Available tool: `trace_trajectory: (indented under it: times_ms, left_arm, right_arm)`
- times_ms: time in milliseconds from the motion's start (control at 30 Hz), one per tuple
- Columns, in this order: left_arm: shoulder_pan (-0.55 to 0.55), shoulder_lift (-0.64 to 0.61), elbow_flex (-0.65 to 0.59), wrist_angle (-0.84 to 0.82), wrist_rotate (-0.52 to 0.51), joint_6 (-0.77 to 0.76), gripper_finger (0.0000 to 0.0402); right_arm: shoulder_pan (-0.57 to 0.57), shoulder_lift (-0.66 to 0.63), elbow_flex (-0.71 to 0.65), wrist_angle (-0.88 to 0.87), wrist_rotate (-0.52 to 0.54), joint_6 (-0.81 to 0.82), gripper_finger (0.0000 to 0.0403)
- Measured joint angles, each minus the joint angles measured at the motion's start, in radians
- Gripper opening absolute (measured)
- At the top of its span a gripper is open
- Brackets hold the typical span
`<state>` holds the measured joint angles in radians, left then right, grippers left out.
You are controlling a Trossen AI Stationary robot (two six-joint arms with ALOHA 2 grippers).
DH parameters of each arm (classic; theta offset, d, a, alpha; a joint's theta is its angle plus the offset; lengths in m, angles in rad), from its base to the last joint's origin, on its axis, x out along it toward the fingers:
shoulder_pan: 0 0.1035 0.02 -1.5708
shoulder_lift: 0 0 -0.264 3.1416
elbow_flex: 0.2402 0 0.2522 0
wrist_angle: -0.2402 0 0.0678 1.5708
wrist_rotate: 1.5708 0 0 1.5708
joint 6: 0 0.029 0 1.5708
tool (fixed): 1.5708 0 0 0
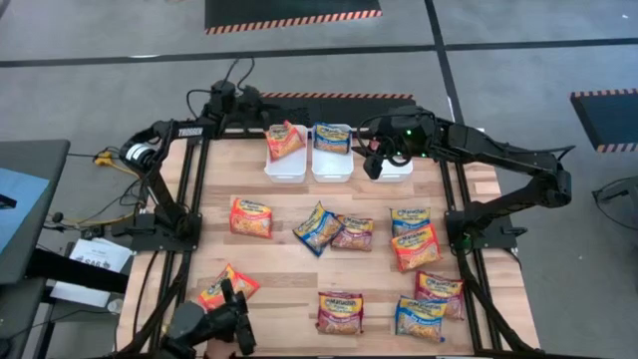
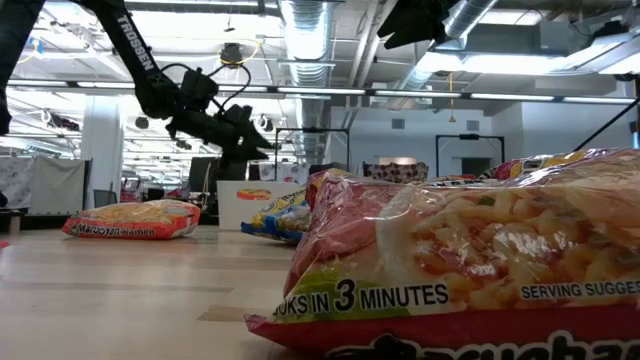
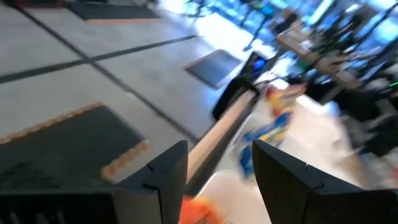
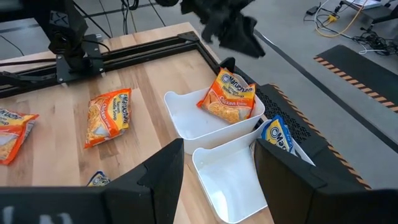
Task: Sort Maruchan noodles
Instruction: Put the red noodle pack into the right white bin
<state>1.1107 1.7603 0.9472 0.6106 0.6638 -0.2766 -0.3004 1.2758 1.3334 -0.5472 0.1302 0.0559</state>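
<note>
1. Right hand, open and empty, hangs above the tubs.
2. Left hand, fingers apart, holds nothing, behind the tubs.
3. Noodle packets are strewn over the wooden surface; light, crinkly, probably slippery, so pinch an edge.

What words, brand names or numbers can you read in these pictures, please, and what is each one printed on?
"TROSSEN": on the dark arm in the low view.
"...OKS IN 3 MINUTES": on the nearest dark red packet, low view.
"SERVING SUGGE...": same packet, cut off at the picture's edge.
"Maruchan": on the orange packet lying farther back.
"Chicken": on the orange packet in the tub, right wrist view.
Print on the other packets is too small to read.
</note>
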Motion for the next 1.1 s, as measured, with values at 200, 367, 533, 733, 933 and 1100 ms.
trace_trajectory:
  times_ms: [200, 367, 533, 733, 933, 1100]
  left_arm:
    - [0.035, 0.000, 0.142, 0.003, 0.331, -0.233, 0.0167]
    - [-0.003, -0.003, 0.242, 0.028, 0.590, -0.393, 0.0167]
    - [-0.110, -0.049, 0.238, 0.029, 0.722, -0.442, 0.0167]
    - [-0.272, -0.105, 0.167, 0.024, 0.776, -0.424, 0.0167]
    - [-0.389, -0.110, 0.147, 0.025, 0.824, -0.484, 0.0167]
    - [-0.466, -0.141, 0.147, 0.021, 0.843, -0.486, 0.0167]
  right_arm:
    - [0.000, 0.000, 0.000, -0.029, -0.021, 0.034, 0.0221]
    - [0.002, 0.000, 0.000, -0.117, -0.094, 0.096, 0.0221]
    - [0.047, 0.006, 0.000, -0.255, -0.110, 0.137, 0.0221]
    - [0.156, 0.062, 0.000, -0.334, -0.151, 0.211, 0.0221]
    - [0.260, 0.128, 0.000, -0.352, -0.168, 0.313, 0.0221]
    - [0.363, 0.167, 0.000, -0.358, -0.187, 0.379, 0.0221]
